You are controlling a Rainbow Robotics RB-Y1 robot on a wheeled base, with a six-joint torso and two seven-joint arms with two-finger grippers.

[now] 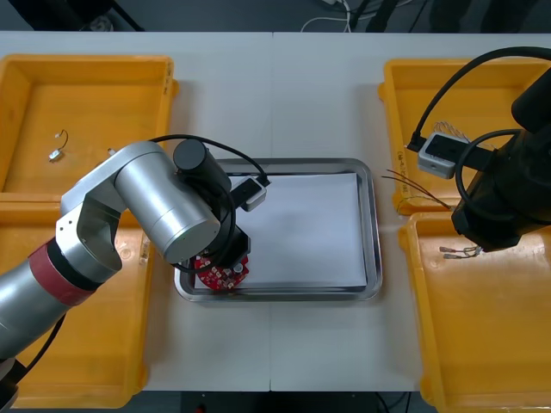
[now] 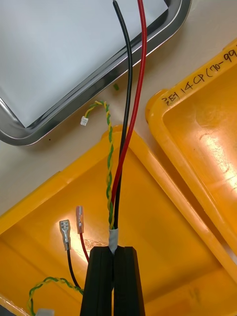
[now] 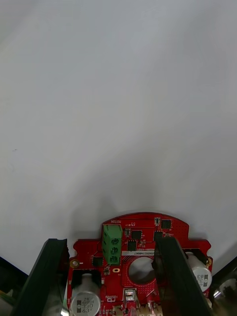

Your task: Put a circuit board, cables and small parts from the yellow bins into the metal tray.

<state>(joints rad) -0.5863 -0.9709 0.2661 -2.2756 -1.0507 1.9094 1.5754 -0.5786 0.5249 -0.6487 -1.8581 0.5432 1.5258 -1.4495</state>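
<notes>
The board is judged to be at the point of being set down, so the left gripper (image 3: 109, 242) is best drawn straight up off it, without any sideways drag that would slide the circuit board (image 3: 143, 231) over the smooth white lining (image 3: 118, 98) or against the rim of the metal tray (image 1: 372, 215). Its black fingers are spread wide. One is placed just outside the board's edge and the other over the board beside its central hole; whether either touches the board cannot be told. The board is seen lying flat in the tray's near left corner. It is round and red, with a green terminal block, small black chips and silver capacitors near the fingers. The right gripper (image 2: 113, 249) is held above the near right yellow bin (image 1: 482, 344), closed tight on the taped end of a cable bundle (image 2: 116, 202). The bundle is made up of a black lead, a red lead and a twisted yellow and green pair ending in a small white plug. It should be carried high enough for its loose ends to clear the bin wall and tray rim.
</notes>
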